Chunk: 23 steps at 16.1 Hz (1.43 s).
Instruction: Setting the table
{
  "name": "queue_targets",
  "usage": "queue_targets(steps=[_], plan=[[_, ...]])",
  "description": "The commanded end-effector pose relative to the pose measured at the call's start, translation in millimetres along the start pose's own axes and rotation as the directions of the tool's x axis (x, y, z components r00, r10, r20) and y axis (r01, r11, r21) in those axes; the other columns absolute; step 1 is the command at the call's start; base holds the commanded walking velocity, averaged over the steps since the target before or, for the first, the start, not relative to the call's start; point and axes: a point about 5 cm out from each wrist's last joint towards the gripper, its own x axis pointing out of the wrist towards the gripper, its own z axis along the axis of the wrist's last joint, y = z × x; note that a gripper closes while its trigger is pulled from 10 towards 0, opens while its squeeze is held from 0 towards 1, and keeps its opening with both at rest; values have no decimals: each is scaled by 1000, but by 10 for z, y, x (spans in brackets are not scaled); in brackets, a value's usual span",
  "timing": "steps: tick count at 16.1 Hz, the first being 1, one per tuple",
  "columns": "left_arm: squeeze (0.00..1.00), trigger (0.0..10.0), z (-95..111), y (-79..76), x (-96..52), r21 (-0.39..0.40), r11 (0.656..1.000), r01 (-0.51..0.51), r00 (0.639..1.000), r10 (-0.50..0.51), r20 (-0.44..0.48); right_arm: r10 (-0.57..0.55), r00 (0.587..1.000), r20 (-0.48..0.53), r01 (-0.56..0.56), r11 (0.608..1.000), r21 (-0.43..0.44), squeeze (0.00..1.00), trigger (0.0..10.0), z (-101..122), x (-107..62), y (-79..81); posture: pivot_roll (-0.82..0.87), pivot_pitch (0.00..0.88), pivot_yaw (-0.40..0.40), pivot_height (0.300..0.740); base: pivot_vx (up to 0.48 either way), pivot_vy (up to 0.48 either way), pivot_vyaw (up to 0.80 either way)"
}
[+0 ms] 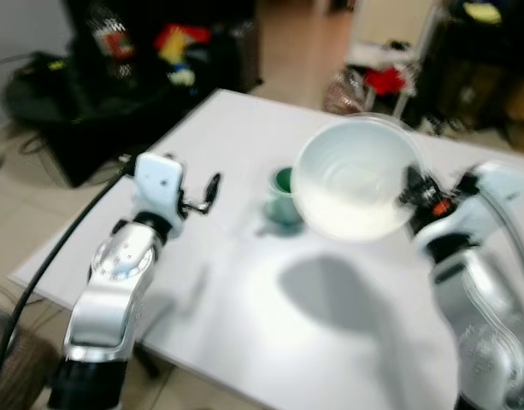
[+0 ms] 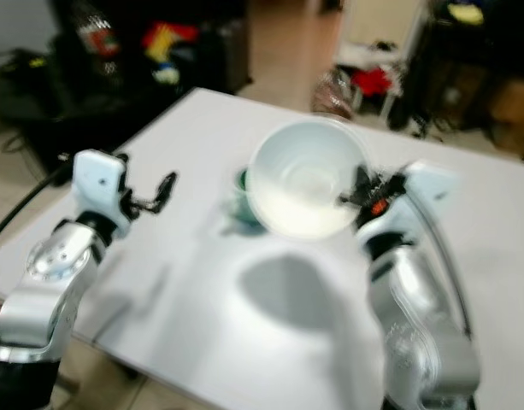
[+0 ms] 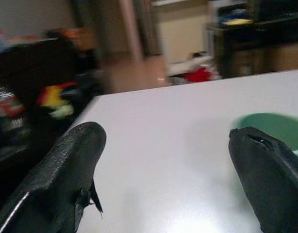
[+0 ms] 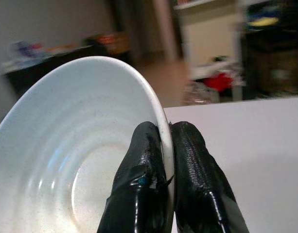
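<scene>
White bowl [image 1: 357, 178] pinched by right tool [image 4: 166, 141]; writing seemingly illegible.

No text, label, brand, number or sign can be read anywhere. The bottle [image 1: 110, 36] in the dark clutter beyond the far left corner of the table [image 1: 244, 145] wears a red and white label, but blur leaves its print illegible.
</scene>
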Motion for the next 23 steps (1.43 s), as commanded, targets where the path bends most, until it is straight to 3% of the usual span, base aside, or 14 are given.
queue_targets(steps=[1,3,6,9,11,13,17,23], plan=[[0,10000,25,-21,-12,5,1000,31,1000,-31,5,-19,1000,-5,19,1000,24,0,10000,23,13,-39,-19,0,0,740,0,0,0],[0,10000,50,-108,-41,-11,984,177,984,-177,9,-92,993,-71,97,993,63,0,10000,13,94,-220,-20,0,5,740,0,0,0],[0,10000,54,-187,-37,-8,953,302,953,-302,9,-171,973,-154,179,983,37,0,10000,-34,199,-404,-24,0,18,740,0,0,0],[0,10000,56,-258,-9,-18,915,402,916,-402,1,-152,959,-240,187,974,130,0,10000,-112,373,-515,-30,0,28,740,0,0,0],[0,10000,39,-281,-19,-22,893,450,893,-451,-14,-118,951,-285,170,972,164,0,10000,-190,461,-530,-31,0,37,740,0,0,0],[0,10000,-54,-344,-78,-46,831,554,829,-556,-63,-74,945,-320,160,954,254,0,10000,-332,685,-505,-29,0,45,740,0,0,0],[0,10000,-85,-379,-161,-103,769,631,764,-638,-90,-57,928,-369,167,947,273,0,10000,-495,883,-494,-18,0,41,740,0,0,0],[0,10000,-98,-355,-201,-100,767,633,760,-641,-107,-71,908,-412,198,941,274,0,10000,-584,975,-504,-7,0,33,740,0,0,0]])
